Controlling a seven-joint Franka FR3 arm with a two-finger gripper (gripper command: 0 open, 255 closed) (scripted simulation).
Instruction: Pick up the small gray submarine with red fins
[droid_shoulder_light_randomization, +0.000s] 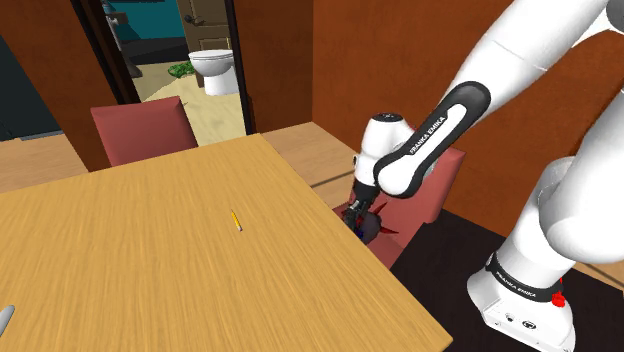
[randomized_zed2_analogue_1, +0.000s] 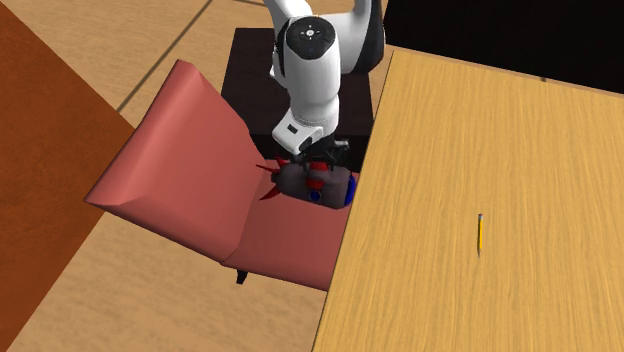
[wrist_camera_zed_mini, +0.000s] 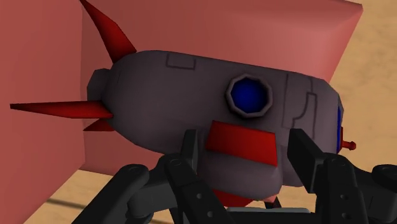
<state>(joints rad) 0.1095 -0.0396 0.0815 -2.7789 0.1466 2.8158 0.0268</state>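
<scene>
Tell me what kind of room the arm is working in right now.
Probably a dining area in a house: a wooden table with red chairs pulled up to it, and a toilet visible through the doorway beyond.

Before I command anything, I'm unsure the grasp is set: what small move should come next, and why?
Probably squeeze the tool shut to confirm the grasp, not lift yet: it is down on the submarine, which lies on the red chair beside the table, and whether it grips is unclear.
</scene>
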